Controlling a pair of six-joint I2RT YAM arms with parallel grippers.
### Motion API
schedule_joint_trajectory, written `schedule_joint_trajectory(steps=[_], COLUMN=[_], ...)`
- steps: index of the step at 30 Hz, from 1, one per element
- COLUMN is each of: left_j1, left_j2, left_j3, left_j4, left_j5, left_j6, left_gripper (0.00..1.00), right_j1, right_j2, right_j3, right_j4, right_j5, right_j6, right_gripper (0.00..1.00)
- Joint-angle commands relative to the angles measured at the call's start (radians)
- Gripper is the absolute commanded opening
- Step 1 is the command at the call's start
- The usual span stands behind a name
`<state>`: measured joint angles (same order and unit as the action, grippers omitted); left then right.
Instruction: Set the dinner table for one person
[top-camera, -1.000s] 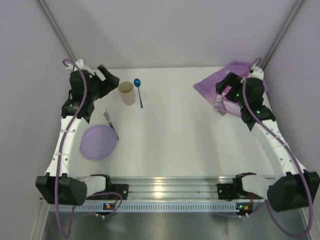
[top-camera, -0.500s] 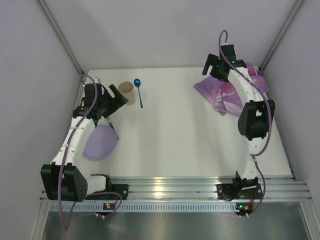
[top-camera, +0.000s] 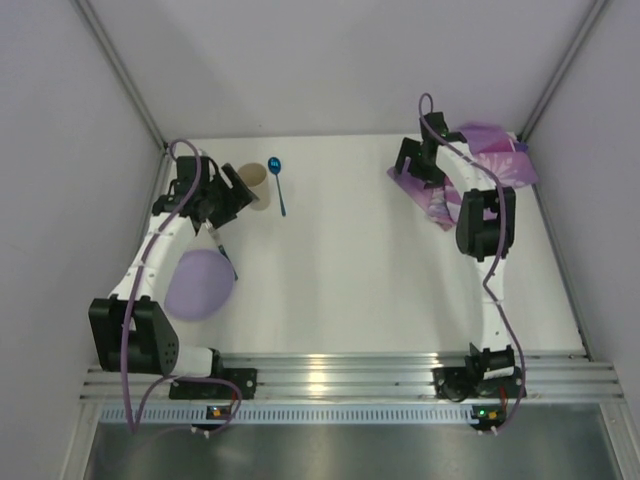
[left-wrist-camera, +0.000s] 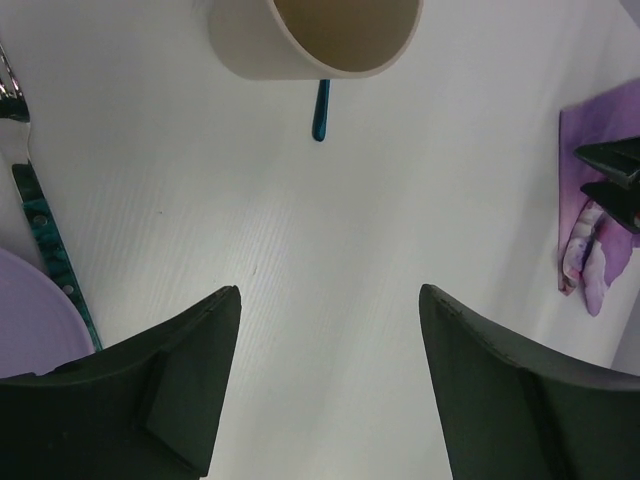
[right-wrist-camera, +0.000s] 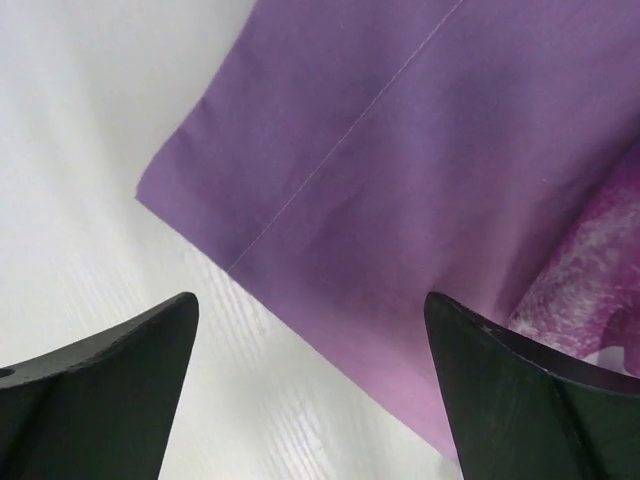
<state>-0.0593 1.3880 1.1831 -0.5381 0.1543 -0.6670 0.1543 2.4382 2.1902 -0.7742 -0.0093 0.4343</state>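
While both agape and empty, left pincer (left-wrist-camera: 330, 292) near the cup (left-wrist-camera: 315, 35), right pincer (right-wrist-camera: 310, 298) over the placemat (right-wrist-camera: 400, 180).

Cup (left-wrist-camera: 315, 35) cut by top edge, spoon (left-wrist-camera: 321, 110) mostly behind it, plate (left-wrist-camera: 30, 320), probably, cropped left, dinner table (left-wrist-camera: 330, 250) cropped all round

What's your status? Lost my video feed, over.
Left gripper open, empty, facing cup. Right gripper open, empty, above bunched placemat. Dinner table not set; plate, fork, spoon clustered left.
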Motion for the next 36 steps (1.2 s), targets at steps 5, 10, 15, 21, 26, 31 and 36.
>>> schedule_joint_trajectory(steps=[5,10,15,21,26,31,36], left_j1=[-0.019,-0.025,-0.028,-0.028,-0.028,-0.028,-0.03], left_j2=[0.026,0.019,-0.047,-0.132,-0.144,-0.161,-0.217], left_j3=[0.062,0.067,0.015,-0.054,-0.068,-0.12,-0.209], left_j4=[-0.031,-0.04,-0.04,-0.04,-0.063,-0.054,-0.037], left_j5=[0.017,0.027,0.031,0.051,0.062,0.166,0.203], left_j6=[-0.057,-0.065,-0.057,-0.025,0.029,0.07,0.06], left_gripper=[0.76,0.74,0.74,0.75,0.75,0.74,0.74], right_j1=[0.021,0.047,0.085,0.149,0.235,0.446,0.611], right_j2=[0.12,0.127,0.124,0.13,0.0,-0.218,-0.424], right_j3=[0.055,0.052,0.062,0.112,0.054,-0.14,-0.423], right_j4=[-0.071,-0.112,-0.132,-0.212,-0.238,-0.244,-0.165], right_j5=[0.006,0.094,0.137,0.173,0.177,0.114,0.014], right_j6=[0.006,-0.031,-0.052,-0.088,-0.098,-0.034,0.099], right_gripper=[0.79,0.51,0.17,0.0,0.0,0.0,0.0])
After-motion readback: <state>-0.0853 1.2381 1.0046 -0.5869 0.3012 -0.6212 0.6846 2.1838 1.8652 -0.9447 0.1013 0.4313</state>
